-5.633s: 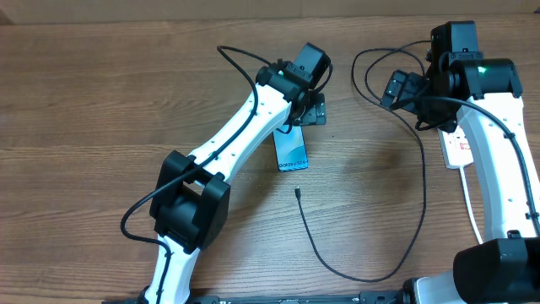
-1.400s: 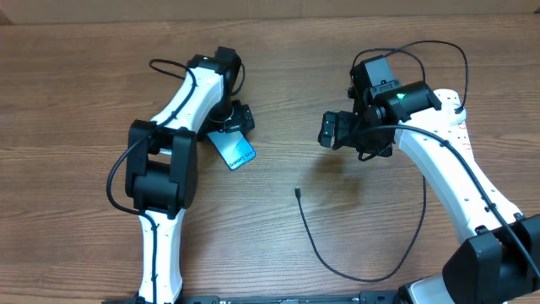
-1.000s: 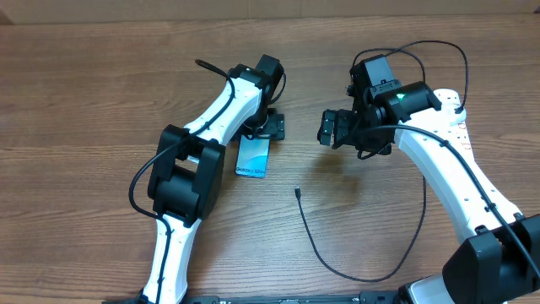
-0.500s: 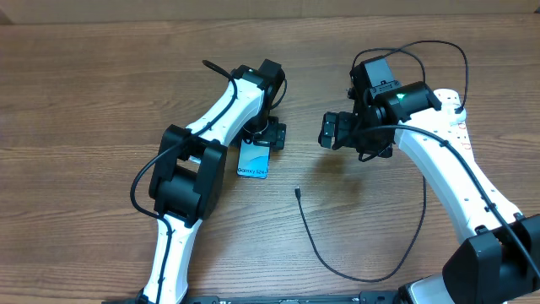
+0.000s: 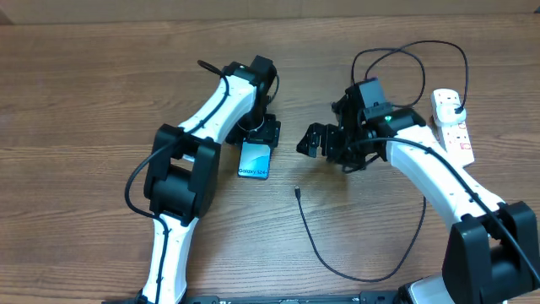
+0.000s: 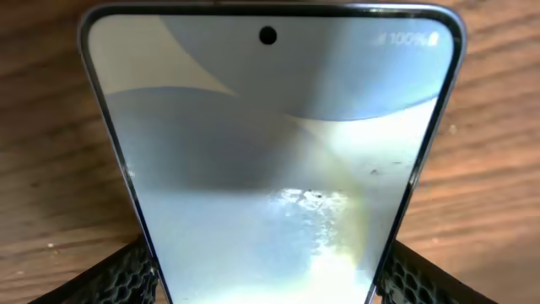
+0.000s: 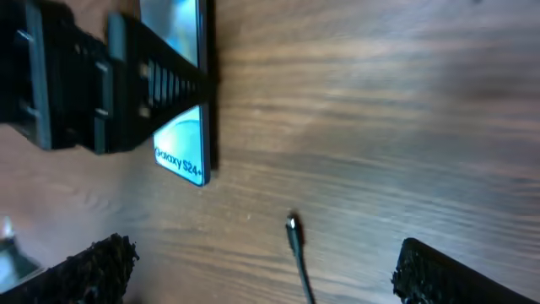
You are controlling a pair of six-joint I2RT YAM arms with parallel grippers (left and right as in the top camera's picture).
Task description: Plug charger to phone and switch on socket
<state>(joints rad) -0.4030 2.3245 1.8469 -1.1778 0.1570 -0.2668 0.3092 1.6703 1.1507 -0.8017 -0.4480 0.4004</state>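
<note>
The phone lies flat on the wooden table, its light blue screen reading "Galaxy S24+"; it fills the left wrist view and shows in the right wrist view. My left gripper is shut on the phone's far end, one finger on each side edge. The charger is a thin black cable whose tiny connector lies free on the table right of the phone. My right gripper is open and empty above the connector. The socket lies at the far right.
The black cable loops along the table's front, up the right side and into a coil at the back near the socket. The left arm's black elbow stands left of the phone.
My right arm has swung left and lowered toward the phone and connector, uncovering the socket. My left gripper and the phone shifted only slightly in the last half second.
</note>
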